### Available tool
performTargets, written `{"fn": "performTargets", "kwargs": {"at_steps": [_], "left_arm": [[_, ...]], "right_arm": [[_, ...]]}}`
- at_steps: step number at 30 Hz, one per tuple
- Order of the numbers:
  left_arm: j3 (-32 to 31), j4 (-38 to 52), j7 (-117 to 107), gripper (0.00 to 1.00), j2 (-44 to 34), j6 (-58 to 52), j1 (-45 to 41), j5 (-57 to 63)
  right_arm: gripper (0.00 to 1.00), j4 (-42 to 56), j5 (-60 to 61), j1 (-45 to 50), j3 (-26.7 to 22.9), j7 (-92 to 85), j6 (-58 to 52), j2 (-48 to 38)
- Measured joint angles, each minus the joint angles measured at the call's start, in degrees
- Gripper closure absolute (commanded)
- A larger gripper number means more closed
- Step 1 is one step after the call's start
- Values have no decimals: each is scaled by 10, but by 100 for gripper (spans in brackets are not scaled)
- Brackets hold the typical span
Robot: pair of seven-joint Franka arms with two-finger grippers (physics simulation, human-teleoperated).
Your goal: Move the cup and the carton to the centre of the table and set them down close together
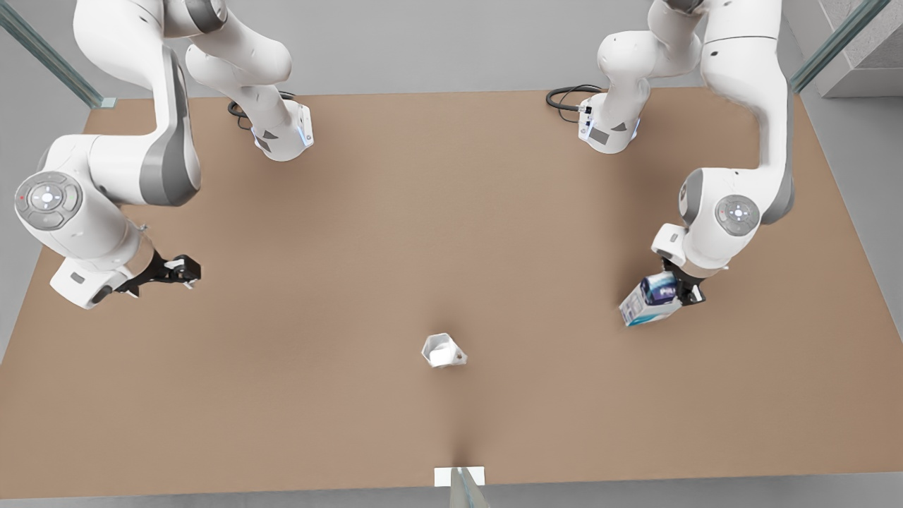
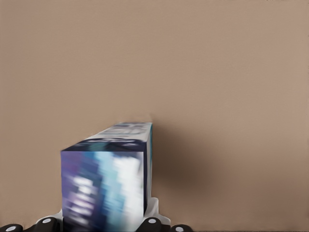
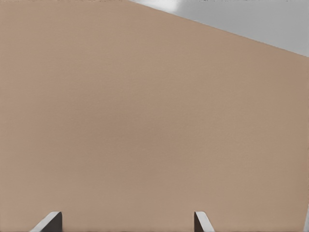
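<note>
left jaws [image 1: 679,291] grip white-purple carton [image 1: 650,299] | right jaws [image 1: 185,271] wide | faceted cup [image 1: 442,351] mid-table

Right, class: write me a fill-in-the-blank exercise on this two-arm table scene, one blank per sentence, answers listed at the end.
1. The left gripper, at the front view's right, is shut on the ____.
2. The cup stands alone on the ____.
3. The right gripper, at the front view's left, waits with its fingers ____.
4. Of the two task objects, the ____ is nearer the table's centre.

Missing words: carton; table; open; cup
</note>
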Motion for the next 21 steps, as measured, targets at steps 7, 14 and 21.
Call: {"fn": "performTargets", "kwargs": {"at_steps": [7, 14, 21], "left_arm": [[-80, 151, -26, 51, 15, -133, -28, 0], [-79, 205, -190, 51, 71, -153, -200, 8], [-79, 323, -281, 51, 144, -211, -289, 8]], "right_arm": [[0, 0, 0, 1, 0, 0, 0, 0], [0, 1, 0, 0, 0, 0, 1, 0], [0, 0, 1, 0, 0, 0, 0, -1]]}}
